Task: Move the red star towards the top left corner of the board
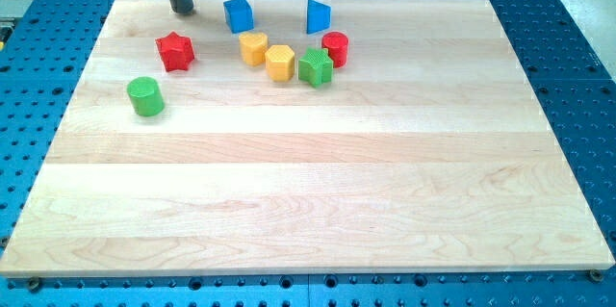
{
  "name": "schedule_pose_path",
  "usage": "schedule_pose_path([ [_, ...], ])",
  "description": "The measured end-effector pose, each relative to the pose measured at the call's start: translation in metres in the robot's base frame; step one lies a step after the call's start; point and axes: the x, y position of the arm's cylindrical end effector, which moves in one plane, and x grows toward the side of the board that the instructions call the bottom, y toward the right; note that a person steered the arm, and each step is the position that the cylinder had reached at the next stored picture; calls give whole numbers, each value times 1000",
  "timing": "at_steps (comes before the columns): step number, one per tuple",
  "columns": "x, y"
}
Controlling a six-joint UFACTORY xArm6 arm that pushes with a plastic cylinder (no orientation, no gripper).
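Note:
The red star [175, 51] lies on the wooden board [308, 182] at the view's upper left. My tip [181, 11] touches the board near its top edge, just above the red star and apart from it. A green cylinder [145, 96] stands below and left of the star. A blue block [238, 14] sits right of my tip.
A yellow block [253, 47], a yellow hexagon [279, 62], a green star-like block [315, 66] and a red cylinder [335, 48] cluster at top centre. A blue triangular block [318, 16] stands near the top edge. Blue perforated table surrounds the board.

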Motion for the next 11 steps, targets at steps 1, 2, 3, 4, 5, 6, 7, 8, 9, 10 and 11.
schedule_pose_path([
  [1,2,0],
  [2,8,-1],
  [3,64,28],
  [4,74,59],
  [5,123,32],
  [6,115,-7],
  [7,146,1],
  [8,187,-11],
  [9,155,-11],
  [10,125,-30],
  [11,102,-39],
])
